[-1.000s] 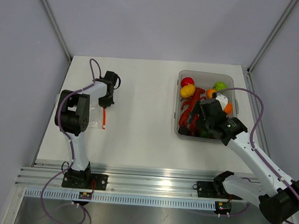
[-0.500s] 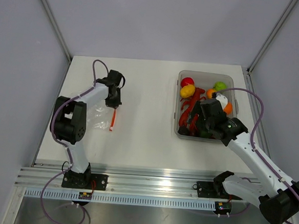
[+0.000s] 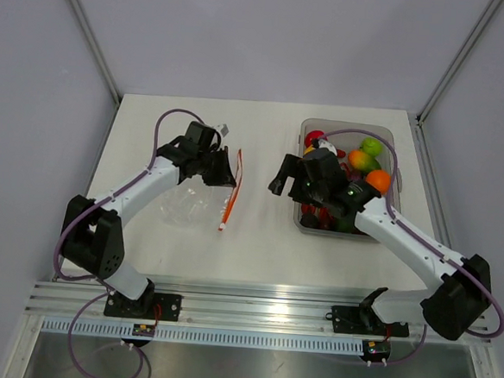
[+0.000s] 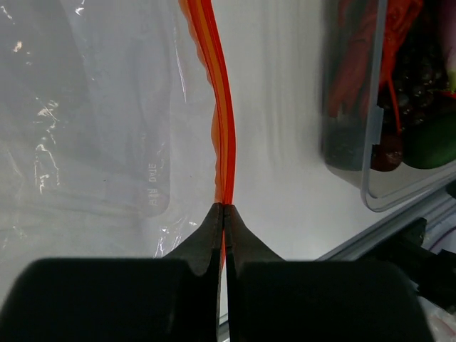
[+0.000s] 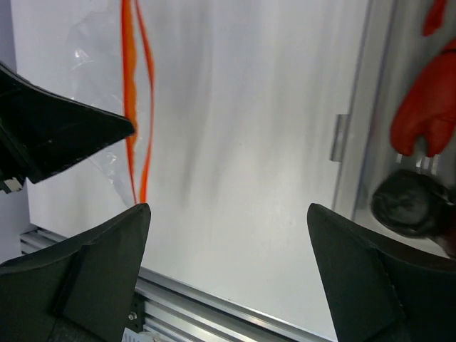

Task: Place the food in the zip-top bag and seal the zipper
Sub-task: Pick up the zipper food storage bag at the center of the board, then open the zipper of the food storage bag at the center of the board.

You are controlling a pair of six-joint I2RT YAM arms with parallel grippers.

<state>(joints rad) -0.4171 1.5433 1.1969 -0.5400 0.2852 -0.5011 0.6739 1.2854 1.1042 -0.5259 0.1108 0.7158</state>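
Observation:
The zip-top bag [image 3: 188, 205] lies floppy and see-through on the table left of centre. Its red-orange zipper [image 3: 231, 194] runs along the right edge and also shows in the left wrist view [image 4: 221, 121]. My left gripper [image 3: 225, 169] is shut on the zipper's middle. My right gripper [image 3: 279, 179] is open and empty above the table between the bag and the tub, with wide-spread jaws [image 5: 228, 214]. The zipper's two lips [image 5: 130, 107] stand slightly apart to its left. The food [image 3: 376, 179] is in the tub: orange, green [image 3: 372, 146], red and dark pieces.
The rigid clear tub [image 3: 301, 211] stands at the right; its wall shows in both wrist views [image 4: 372, 107] [image 5: 354, 128]. An aluminium rail [image 3: 252, 313] runs along the table's near edge. My left finger [image 5: 64, 135] shows in the right wrist view.
My left gripper has moved right toward the table's middle, dragging the bag by its zipper. My right gripper has left the tub and swung left toward the bag, open.

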